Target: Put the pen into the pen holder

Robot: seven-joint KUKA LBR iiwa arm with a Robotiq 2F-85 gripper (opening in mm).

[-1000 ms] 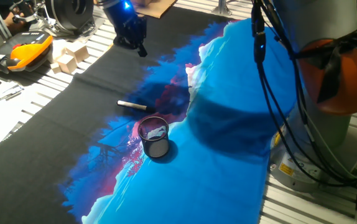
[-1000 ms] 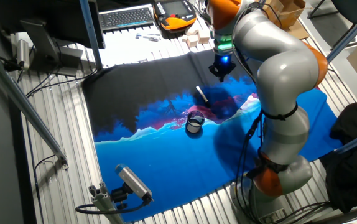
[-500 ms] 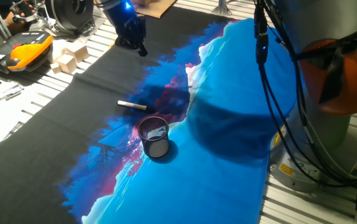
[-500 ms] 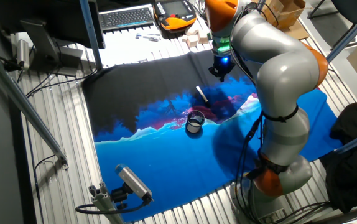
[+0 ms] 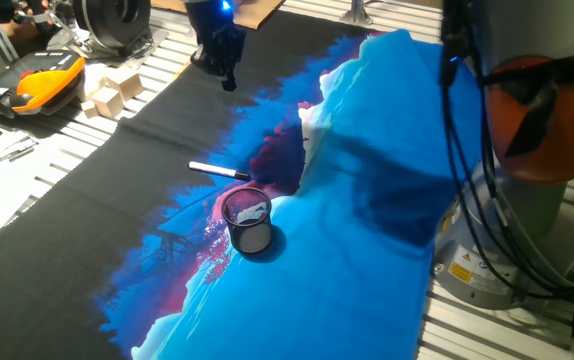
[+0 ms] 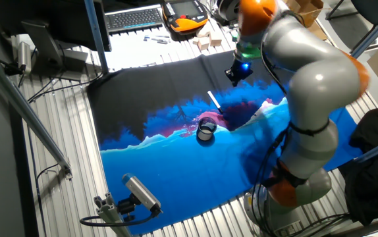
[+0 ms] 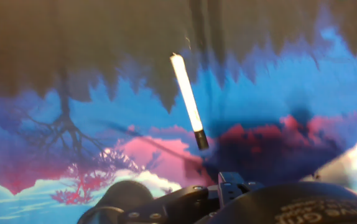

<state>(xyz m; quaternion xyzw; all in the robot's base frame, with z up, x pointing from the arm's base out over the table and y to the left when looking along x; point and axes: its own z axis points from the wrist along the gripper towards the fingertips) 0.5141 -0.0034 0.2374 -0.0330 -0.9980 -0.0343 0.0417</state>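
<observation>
The pen (image 5: 217, 170) lies flat on the dark part of the printed cloth, white barrel with one black end. It also shows in the other fixed view (image 6: 213, 101) and in the hand view (image 7: 188, 101). The pen holder (image 5: 248, 220), a dark mesh cup with a pale scrap inside, stands upright a short way from the pen, also in the other fixed view (image 6: 206, 129). My gripper (image 5: 227, 78) hangs above the cloth's far side, well apart from the pen, with nothing in it (image 6: 235, 74). Its fingertips are too dark and small to judge.
Wooden blocks (image 5: 112, 92) and an orange and black handset (image 5: 37, 80) lie off the cloth at the left. A keyboard (image 6: 135, 17) sits at the far edge. The arm's base (image 6: 301, 184) stands at the cloth's right side.
The arm has swung, its elbow moving right, and the gripper has shifted slightly. The shadow on the cloth has moved off the pen. Pen and holder have not moved.
</observation>
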